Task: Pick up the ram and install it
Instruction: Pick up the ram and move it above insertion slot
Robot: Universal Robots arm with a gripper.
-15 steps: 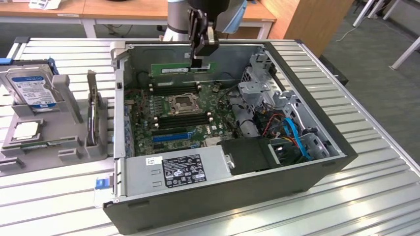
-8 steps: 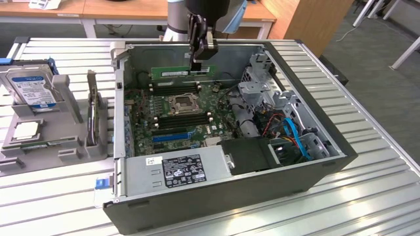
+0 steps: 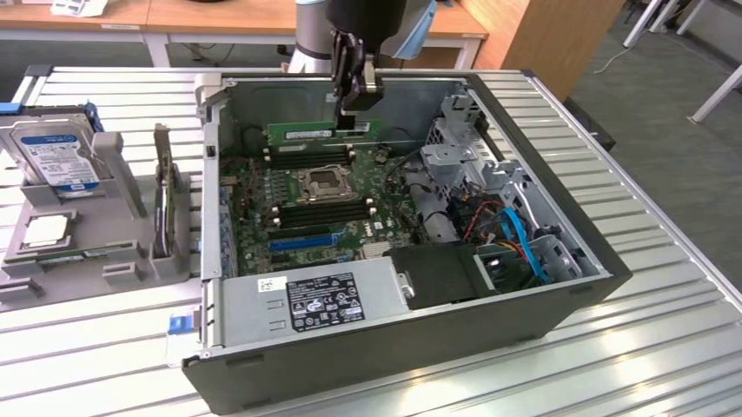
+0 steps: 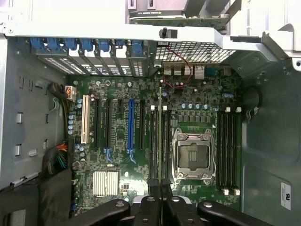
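Wrist view looks straight down the claw [image 4: 160, 186], which is pinching the ram [image 4: 160, 123] by its upper edge. The green stick shows edge-on, hanging over the bank of black memory slots [image 4: 154, 141] just beside the open CPU socket [image 4: 193, 155] on the motherboard [image 4: 141, 87]. From the exterior view it hangs level inside the open computer case [image 3: 406, 365], apart from the board. Doing this well seems to call for the stick parallel to one slot and centred over it, not straddling two. Both ends should be level so neither corner seats first. Whether the slot latches stand open I cannot tell.
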